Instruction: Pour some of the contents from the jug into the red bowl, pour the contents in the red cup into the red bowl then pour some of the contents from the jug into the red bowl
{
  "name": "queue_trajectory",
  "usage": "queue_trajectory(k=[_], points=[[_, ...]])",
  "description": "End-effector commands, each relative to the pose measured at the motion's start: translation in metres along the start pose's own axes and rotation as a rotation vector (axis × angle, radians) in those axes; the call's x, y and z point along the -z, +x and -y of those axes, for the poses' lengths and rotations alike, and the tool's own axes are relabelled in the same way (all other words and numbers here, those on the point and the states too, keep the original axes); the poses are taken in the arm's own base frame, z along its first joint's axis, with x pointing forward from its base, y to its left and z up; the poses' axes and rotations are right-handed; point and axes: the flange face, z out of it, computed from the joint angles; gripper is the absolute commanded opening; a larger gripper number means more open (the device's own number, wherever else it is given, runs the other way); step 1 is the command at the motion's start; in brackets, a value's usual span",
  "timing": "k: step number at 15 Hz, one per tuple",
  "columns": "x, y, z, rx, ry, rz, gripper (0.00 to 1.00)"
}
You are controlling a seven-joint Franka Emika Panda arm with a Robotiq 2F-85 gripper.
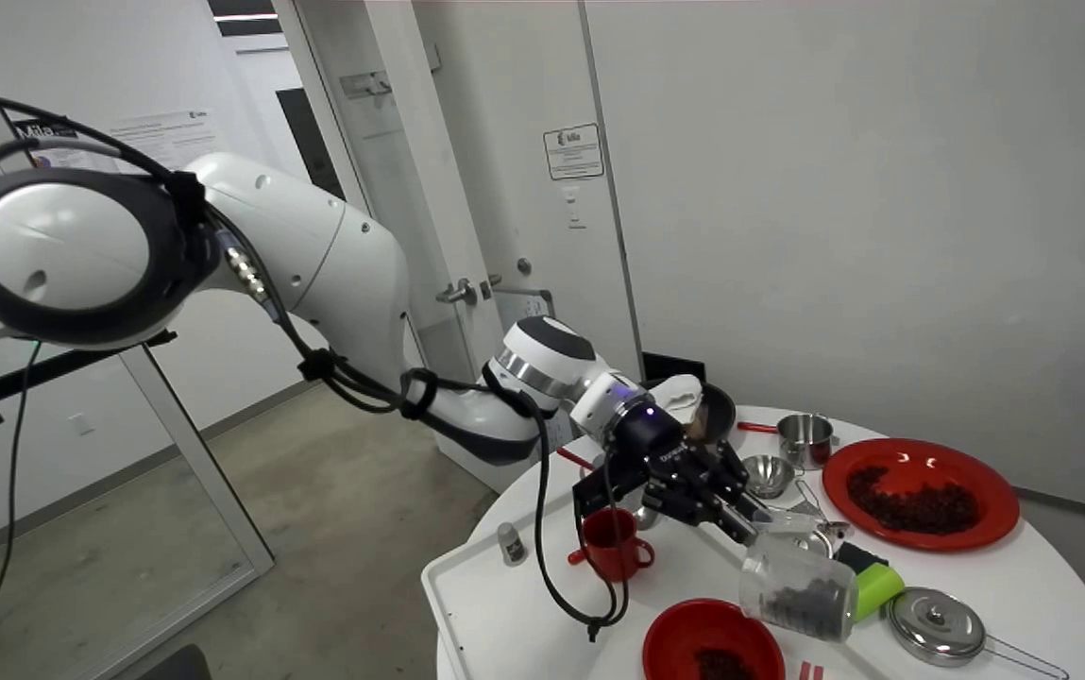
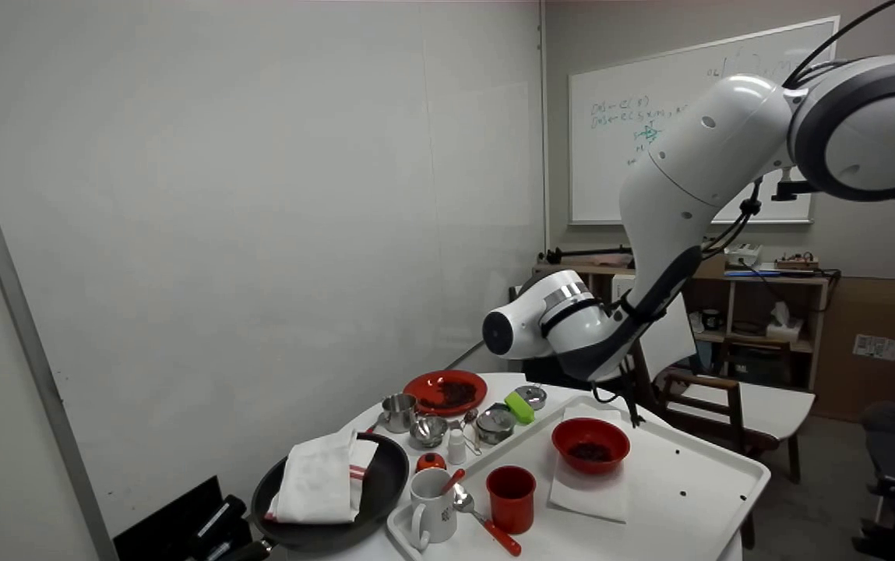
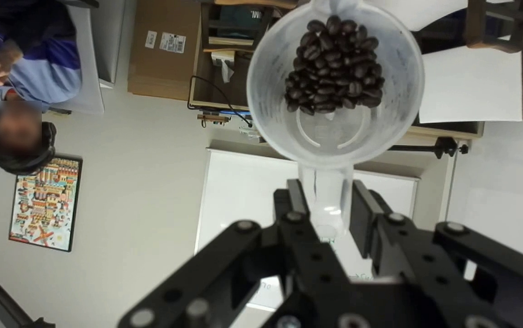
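- One hand (image 3: 326, 200) is seen in the wrist view, its two fingers clamped on the handle of the jug.
- One clear jug (image 1: 792, 567) is held tilted; one heap of coffee beans (image 3: 334, 66) is gathered against its wall.
- One red bowl (image 2: 590, 431) is set on one white cloth (image 2: 586, 499) on the tray; one dark heap is seen inside. Whether the jug is directly above it cannot be told.
- One red cup (image 2: 511, 502) is stood upright on the tray, near the bowl; its contents are hidden.
- One white tray (image 2: 673, 514) is placed on the counter (image 1: 1047, 578); three dark specks are scattered on it.
- One white mug (image 2: 435, 514) is stood near the cup.
- One red plate (image 1: 962, 467) is spread with dark bits.
- One black pan (image 2: 391, 475) is covered partly by one towel (image 2: 318, 479).
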Motion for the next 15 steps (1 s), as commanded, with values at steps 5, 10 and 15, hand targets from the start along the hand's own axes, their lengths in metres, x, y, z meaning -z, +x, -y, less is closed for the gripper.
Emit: queue_trajectory(k=[5,10,15], points=[[0.0013,0.0012,0.0136,-0.004,-0.025,-0.135,0.09],[0.0064,-0.0001,0.0168,-0.012,-0.023,-0.155,0.09],[0.0077,0.0018,0.0189,-0.016,-0.03,-0.174,0.09]])
